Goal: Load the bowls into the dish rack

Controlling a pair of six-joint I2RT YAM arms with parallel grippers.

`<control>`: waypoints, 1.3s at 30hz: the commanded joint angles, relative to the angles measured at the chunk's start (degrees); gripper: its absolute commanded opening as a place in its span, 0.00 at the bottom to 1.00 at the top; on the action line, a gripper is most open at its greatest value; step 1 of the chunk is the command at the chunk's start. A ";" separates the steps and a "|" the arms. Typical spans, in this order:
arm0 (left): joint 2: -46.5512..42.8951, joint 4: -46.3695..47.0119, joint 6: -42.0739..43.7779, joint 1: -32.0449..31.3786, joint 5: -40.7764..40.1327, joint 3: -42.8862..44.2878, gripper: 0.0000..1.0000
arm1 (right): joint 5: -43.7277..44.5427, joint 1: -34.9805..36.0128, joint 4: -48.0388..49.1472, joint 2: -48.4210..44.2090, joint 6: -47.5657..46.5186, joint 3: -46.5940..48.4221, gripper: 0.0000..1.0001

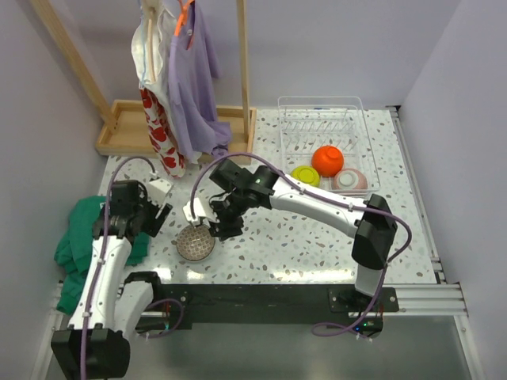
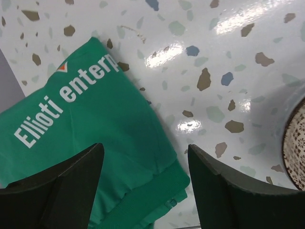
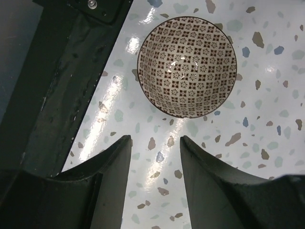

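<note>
**Figure.** The patterned bowl (image 3: 187, 67) stands upright on the table (image 1: 317, 237). It lies just ahead of the right pincer (image 3: 155, 140) and is not touched. That pincer is spread open and holds nothing. Its gap looks narrower than the bowl, so a grasp probably has to pinch the rim.

- **Shove:** a descent off the rim line would likely push the bowl across the glossy tabletop.
- **Slip:** a shallow pinch could let the bowl tip out during the lift.
- **Clash:** the left pincer (image 2: 145, 148) is also open and empty, above a green cloth (image 2: 86, 119). The bowl's edge is just to its right, so the arms could collide.
- **Knock:** the dish rack (image 1: 321, 119) is well beyond the right pincer. It already holds the orange bowl (image 1: 327, 161), the green bowl (image 1: 305, 175) and the pink bowl (image 1: 348, 180), and a careless placement could strike them.
</note>
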 commanded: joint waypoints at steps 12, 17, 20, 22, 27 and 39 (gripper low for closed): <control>13.85 -1.54 2.47 18.99 13.27 9.07 0.72 | 5.09 8.15 -3.90 8.34 -10.02 5.59 0.47; 14.03 -2.51 2.83 19.07 14.23 9.33 0.71 | 6.33 8.51 -3.28 11.42 -9.23 7.87 0.46; 14.03 -3.03 2.91 18.99 15.02 9.16 0.70 | 6.94 8.42 -3.37 12.39 -8.97 8.93 0.45; 14.20 -3.30 3.09 18.99 15.63 8.89 0.70 | 7.29 8.51 -3.28 12.82 -8.88 9.19 0.45; 14.47 -3.65 3.18 18.99 16.43 9.24 0.69 | 8.17 8.51 -4.77 14.85 -8.88 10.42 0.43; 15.00 -2.95 3.18 18.99 16.78 9.16 0.68 | 8.61 8.51 -6.62 17.22 -8.18 13.06 0.32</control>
